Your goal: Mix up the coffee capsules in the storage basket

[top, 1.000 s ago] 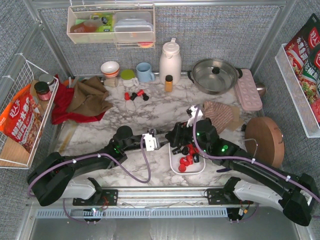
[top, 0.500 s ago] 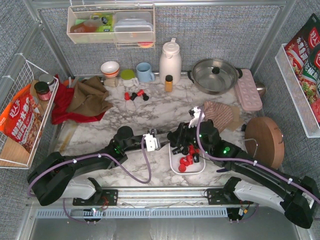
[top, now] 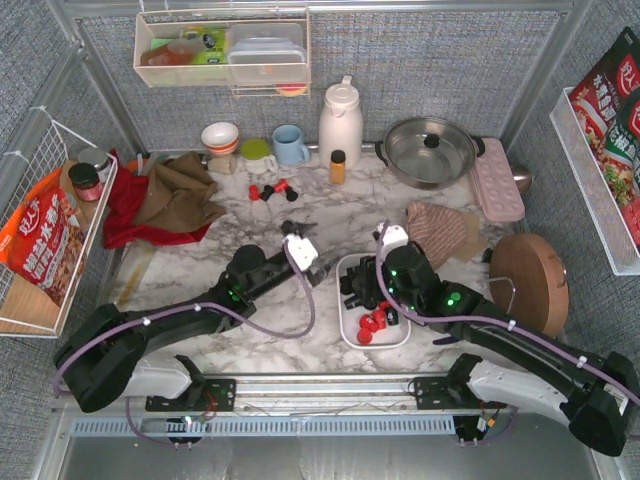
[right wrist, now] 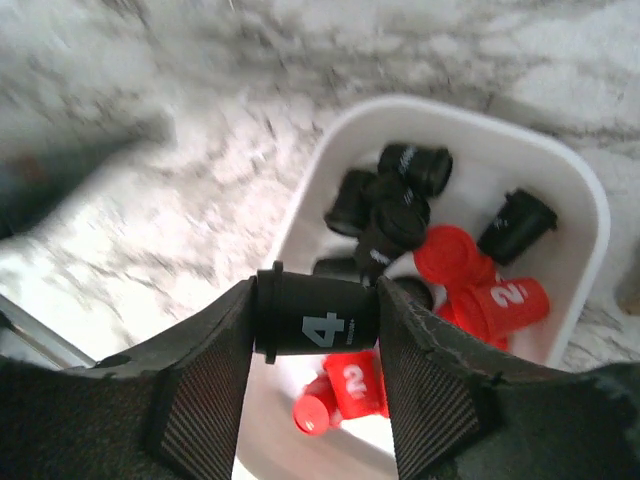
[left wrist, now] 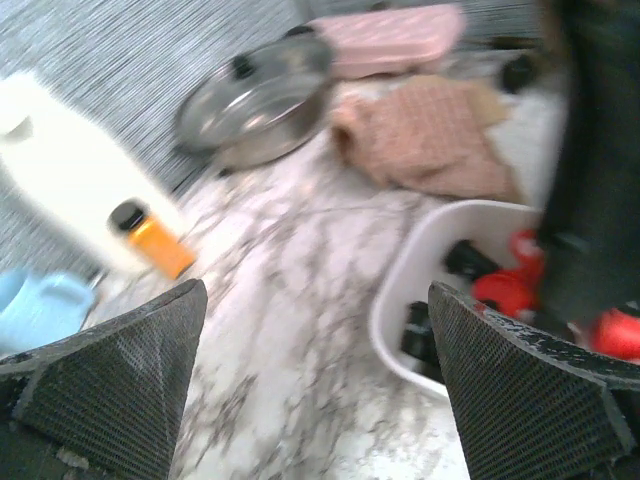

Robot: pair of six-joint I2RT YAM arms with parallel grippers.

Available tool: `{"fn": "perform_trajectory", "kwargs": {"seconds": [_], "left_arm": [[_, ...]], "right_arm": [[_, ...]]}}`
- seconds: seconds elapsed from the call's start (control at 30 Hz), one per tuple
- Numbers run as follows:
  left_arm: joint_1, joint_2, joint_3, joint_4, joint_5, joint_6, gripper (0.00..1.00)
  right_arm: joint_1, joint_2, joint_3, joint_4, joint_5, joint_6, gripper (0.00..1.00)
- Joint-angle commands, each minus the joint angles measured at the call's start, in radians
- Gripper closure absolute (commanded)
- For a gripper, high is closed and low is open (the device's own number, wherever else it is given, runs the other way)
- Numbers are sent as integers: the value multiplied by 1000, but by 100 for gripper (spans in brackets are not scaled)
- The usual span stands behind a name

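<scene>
The storage basket (top: 343,322) is a white tray on the marble between my two arms, with red coffee capsules (top: 372,322) at its near end and black ones (right wrist: 400,205) at its far end. My right gripper (right wrist: 315,335) hangs over the basket's left side (right wrist: 300,215), shut on a black capsule (right wrist: 318,320) marked 4, lying crosswise between the pads. My left gripper (left wrist: 315,390) stands wide open and empty over bare marble, left of the basket (left wrist: 400,290). A few red and black capsules (top: 272,189) lie loose at the back.
Behind stand a white kettle (top: 340,122), an amber bottle (top: 338,166), a lidded pot (top: 430,150), a blue mug (top: 290,145) and a pink box (top: 497,180). A checked cloth (top: 440,230) and a round wooden board (top: 530,282) lie right. Red and brown cloths (top: 170,195) lie left.
My left gripper has opened wide and swung back and up, away from the basket's left rim. The right gripper has shifted slightly over the basket with a black capsule between its fingers.
</scene>
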Motion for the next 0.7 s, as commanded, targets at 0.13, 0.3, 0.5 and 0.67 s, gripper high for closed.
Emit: {"fn": "perform_trajectory", "kwargs": {"seconds": [0.13,0.3,0.5,0.67], "left_arm": [[137,98,129,-152,-448,-331,1],[261,259,308,-383,-436,-411,1],[384,536,660,-755,-421,-473,8],[459,732,846,-844,-451,-465,23]], "right_arm": [[38,80,-29,-150,-68,-114,29],[37,92,-15,-141,-65,-164,17],[25,53,-23,-101,-12,-237,16],[8,1,-82,-36,-8,-259,16]]}}
